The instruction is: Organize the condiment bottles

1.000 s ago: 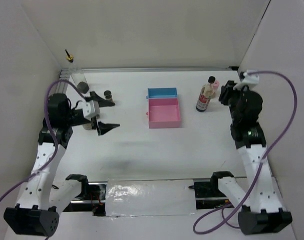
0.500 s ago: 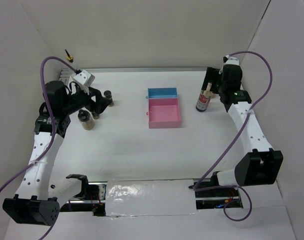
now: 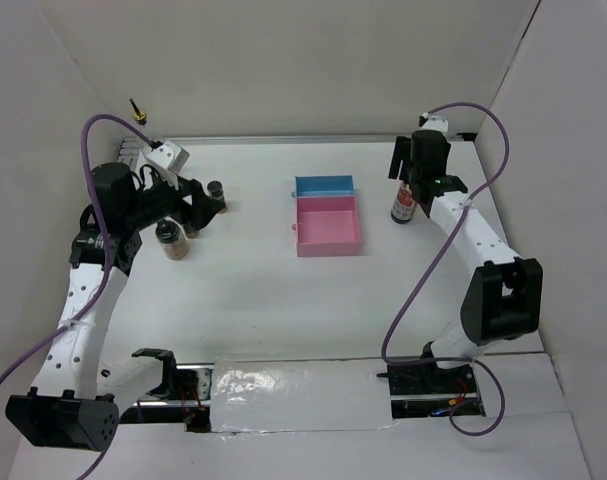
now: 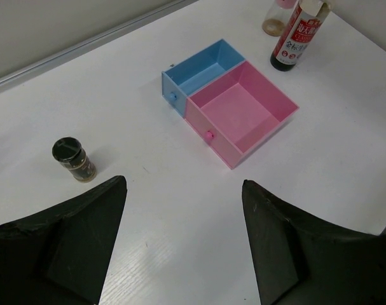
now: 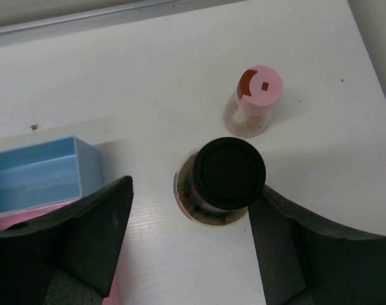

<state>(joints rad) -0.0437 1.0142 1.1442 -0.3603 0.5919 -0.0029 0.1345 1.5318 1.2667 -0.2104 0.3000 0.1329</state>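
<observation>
Clearance looks fair: the right end effector (image 5: 193, 216) hangs with jaws apart, flanking but not touching the tall clear black-capped, red-labelled bottle (image 5: 228, 173), upright far right on the white bench (image 5: 116, 82). I'd clamp now, just below the cap, sparing the small pink-capped jar (image 5: 259, 89) just beyond.

At my far right the red-labelled, black-capped bottle (image 3: 403, 205) stands upright, the pink-capped jar (image 5: 256, 101) just beside it. On my left a dark-lidded spice jar (image 3: 216, 190) and a second spice jar (image 3: 170, 238) stand upright, apart.
</observation>
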